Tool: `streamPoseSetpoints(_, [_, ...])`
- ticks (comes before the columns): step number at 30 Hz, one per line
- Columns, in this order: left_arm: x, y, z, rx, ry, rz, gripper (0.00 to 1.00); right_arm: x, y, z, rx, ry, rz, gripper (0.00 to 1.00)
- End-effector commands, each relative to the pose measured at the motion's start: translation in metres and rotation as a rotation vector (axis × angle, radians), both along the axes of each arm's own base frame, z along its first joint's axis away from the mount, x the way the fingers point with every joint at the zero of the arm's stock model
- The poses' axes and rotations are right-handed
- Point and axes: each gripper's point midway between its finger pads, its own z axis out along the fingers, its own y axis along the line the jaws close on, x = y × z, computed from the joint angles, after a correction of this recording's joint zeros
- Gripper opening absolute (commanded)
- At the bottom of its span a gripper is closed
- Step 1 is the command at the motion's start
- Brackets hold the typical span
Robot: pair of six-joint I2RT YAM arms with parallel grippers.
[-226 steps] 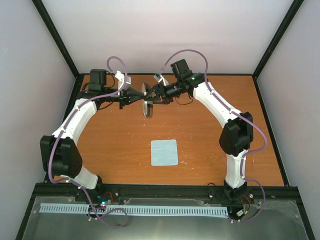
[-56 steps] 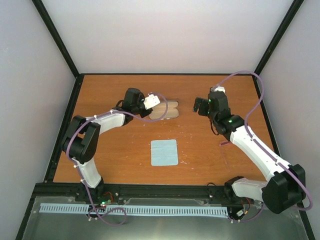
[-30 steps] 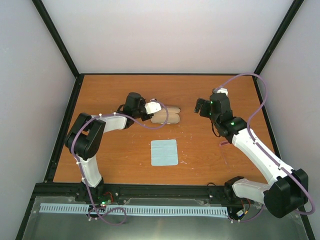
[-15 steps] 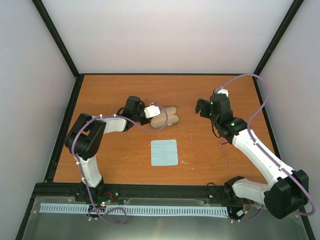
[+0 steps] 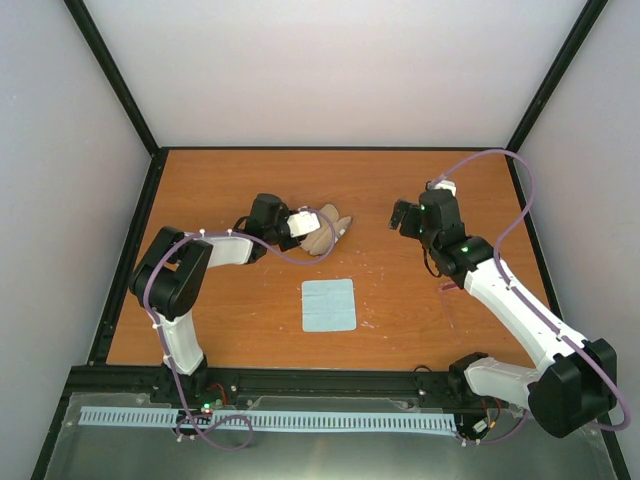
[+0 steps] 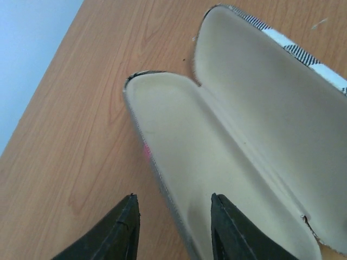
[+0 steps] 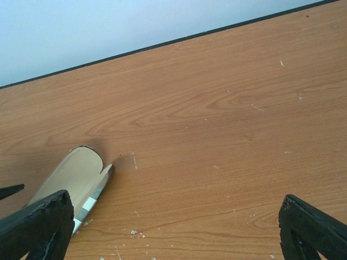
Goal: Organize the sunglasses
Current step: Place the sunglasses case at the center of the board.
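The sunglasses (image 5: 449, 288), seemingly the pink sliver under the right forearm (image 5: 503, 290), lie near-right of the wide-spread right tool (image 5: 397, 214) — well apart from the left tool (image 6: 173, 198), parted astride the open case (image 6: 260, 119) rim.

On the table (image 5: 420, 300), case (image 5: 328, 230) between left tool (image 5: 304, 226), close by, and right tool (image 5: 398, 216), well apart; cloth (image 5: 329, 305) before it.

The table (image 5: 250, 320) has an orange-brown wood-grain top, lightly scratched and speckled. Plain pale panels enclose it on three sides: back wall (image 5: 340, 70), left wall (image 5: 50, 200) and right wall (image 5: 600, 180). Black frame posts (image 5: 110, 75) rise from both far corners. A black rail (image 5: 330, 378) borders the near edge. Lighting is even and diffuse.
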Motion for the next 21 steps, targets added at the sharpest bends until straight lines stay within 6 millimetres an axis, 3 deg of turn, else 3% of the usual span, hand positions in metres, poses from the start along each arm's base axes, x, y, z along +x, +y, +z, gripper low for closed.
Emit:
streamPoseSetpoints(1, [0.014, 0.003, 0.018, 0.000, -0.064, 0.064, 0.39, -0.002, -0.001, 0.000, 0.007, -0.005, -0.007, 1.00])
streamPoseSetpoints(6, [0.026, 0.012, 0.036, -0.006, -0.112, 0.151, 0.43, 0.005, 0.013, -0.007, 0.013, 0.000, 0.058, 1.00])
streamPoseSetpoints(10, [0.033, 0.021, 0.058, -0.021, -0.153, 0.220, 0.40, 0.027, 0.035, -0.032, -0.001, 0.058, 0.129, 1.00])
streamPoseSetpoints(16, [0.022, 0.038, 0.087, -0.090, -0.083, 0.288, 0.11, 0.072, 0.073, -0.089, 0.167, 0.247, 0.188, 1.00])
streamPoseSetpoints(17, [0.016, 0.039, 0.085, -0.095, -0.036, 0.277, 0.08, 0.078, 0.077, -0.097, 0.188, 0.272, 0.194, 0.95])
streamPoseSetpoints(21, [-0.012, 0.042, 0.072, -0.108, 0.103, 0.240, 0.01, 0.100, 0.071, -0.118, 0.201, 0.361, 0.159, 0.07])
